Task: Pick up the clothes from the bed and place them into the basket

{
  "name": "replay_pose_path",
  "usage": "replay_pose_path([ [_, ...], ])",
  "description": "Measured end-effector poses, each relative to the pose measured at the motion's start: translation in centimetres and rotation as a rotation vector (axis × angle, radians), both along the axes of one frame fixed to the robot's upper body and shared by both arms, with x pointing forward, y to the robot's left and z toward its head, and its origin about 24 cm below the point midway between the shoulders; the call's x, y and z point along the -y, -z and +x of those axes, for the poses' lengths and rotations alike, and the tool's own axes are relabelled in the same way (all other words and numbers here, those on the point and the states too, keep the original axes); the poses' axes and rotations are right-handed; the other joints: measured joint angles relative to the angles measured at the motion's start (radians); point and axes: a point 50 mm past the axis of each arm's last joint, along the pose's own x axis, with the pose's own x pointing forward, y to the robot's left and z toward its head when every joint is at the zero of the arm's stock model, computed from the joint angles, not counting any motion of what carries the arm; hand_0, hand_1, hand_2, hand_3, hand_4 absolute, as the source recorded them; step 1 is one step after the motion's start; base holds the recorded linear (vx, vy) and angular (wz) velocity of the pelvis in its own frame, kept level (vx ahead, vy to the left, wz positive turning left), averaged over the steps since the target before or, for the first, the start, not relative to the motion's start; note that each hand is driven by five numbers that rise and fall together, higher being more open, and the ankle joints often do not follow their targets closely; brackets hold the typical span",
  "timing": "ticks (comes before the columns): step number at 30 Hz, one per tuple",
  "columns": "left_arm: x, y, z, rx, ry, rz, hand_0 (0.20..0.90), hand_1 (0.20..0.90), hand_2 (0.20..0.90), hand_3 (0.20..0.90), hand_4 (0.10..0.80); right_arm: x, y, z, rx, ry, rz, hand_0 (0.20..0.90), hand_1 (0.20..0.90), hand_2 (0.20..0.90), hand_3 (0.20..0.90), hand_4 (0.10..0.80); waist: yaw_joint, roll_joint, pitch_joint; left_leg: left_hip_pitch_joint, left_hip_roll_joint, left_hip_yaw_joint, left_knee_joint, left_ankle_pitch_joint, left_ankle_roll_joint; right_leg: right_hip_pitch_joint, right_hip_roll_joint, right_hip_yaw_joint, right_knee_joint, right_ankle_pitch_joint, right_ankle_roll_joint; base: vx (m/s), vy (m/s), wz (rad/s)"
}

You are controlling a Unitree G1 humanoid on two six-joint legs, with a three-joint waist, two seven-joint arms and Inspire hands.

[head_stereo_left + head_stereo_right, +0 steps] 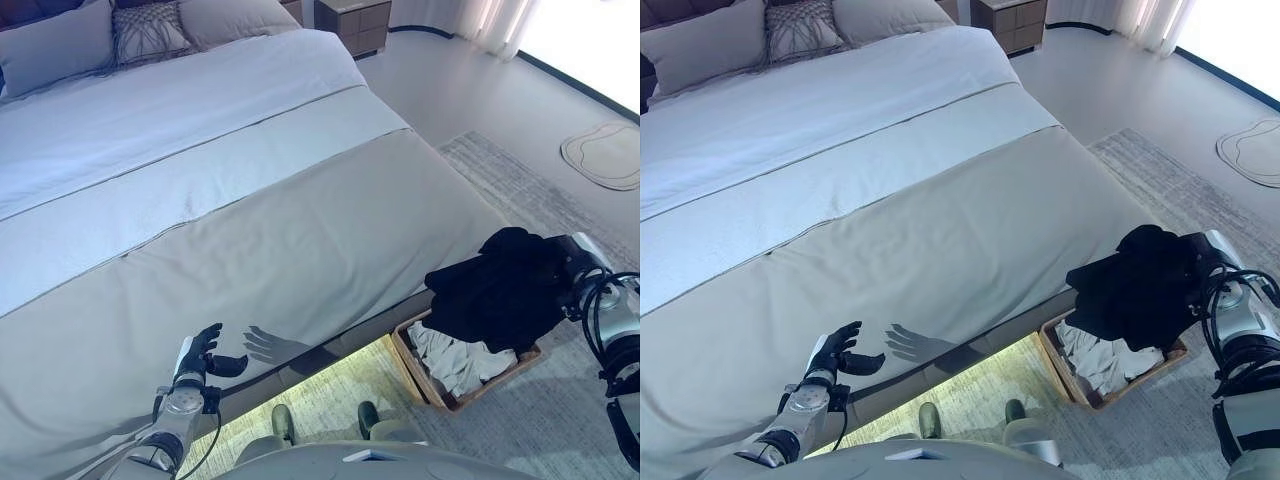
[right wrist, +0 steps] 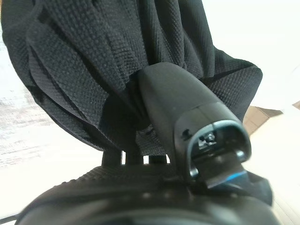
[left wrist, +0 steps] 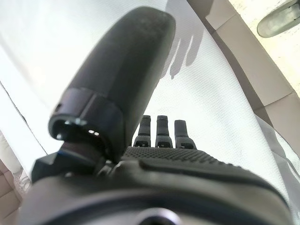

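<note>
Rug [image 1: 520,190] beside bed [image 1: 250,230]; basket [image 1: 425,378] holds pale clothes [image 1: 455,362].

Black garment [image 1: 505,285], pale grey clothes [image 1: 455,362] in tan basket [image 1: 412,362], grey-and-white bed [image 1: 250,200].

place: home bedroom | made bed [image 1: 250,200], grey cover, white sheet | pillows [image 1: 60,45] at the head | nightstand [image 1: 355,22] beside the bed | rug [image 1: 520,190] on the floor | curtain [image 1: 490,20] by a bright window | laundry basket [image 1: 425,375] at the bedside

Pillows [image 1: 150,35] lie on the bed [image 1: 250,200]; basket [image 1: 425,375] on floor [image 1: 480,420].
</note>
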Motion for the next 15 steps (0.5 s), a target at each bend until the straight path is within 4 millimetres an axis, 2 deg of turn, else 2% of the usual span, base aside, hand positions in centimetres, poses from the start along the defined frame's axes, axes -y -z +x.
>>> replay_pose_path([
  [4, 0.0, 0.0, 0.0, -0.002, 0.007, 0.005, 0.9, 0.9, 0.9, 0.9, 0.8, 0.3, 0.9, -0.6, -0.037, 0.035, 0.014, 0.307, 0.307, 0.307, 0.208, 0.108, 0.001, 0.0, -0.003, -0.009, -0.001, -0.012, 0.001, 0.002, -0.001, -0.002, -0.001, -0.012, 0.0, 0.0, 0.0, -0.023, -0.006, 0.08],
  [5, 0.0, 0.0, 0.0, -0.002, 0.007, 0.005, 0.9, 0.9, 0.9, 0.9, 0.8, 0.3, 1.0, -0.7, -0.042, 0.04, 0.015, 0.9, 0.9, 0.9, 0.9, 0.8, 0.004, 0.0, -0.003, -0.008, -0.001, -0.013, 0.001, 0.002, -0.001, -0.002, -0.001, -0.013, 0.0, 0.0, 0.0, 0.0, 0.0, 0.0],
  [15, 0.0, 0.0, -0.1, -0.004, 0.007, 0.005, 0.9, 0.9, 0.9, 0.9, 0.8, 0.7, 1.4, -1.2, -0.059, 0.068, 0.013, 0.9, 0.9, 0.9, 0.9, 0.8, 0.008, -0.001, -0.012, -0.008, -0.001, -0.014, 0.0, 0.002, -0.001, -0.001, 0.0, -0.013, 0.0, 0.0, 0.0, -0.006, 0.0, 0.0],
])
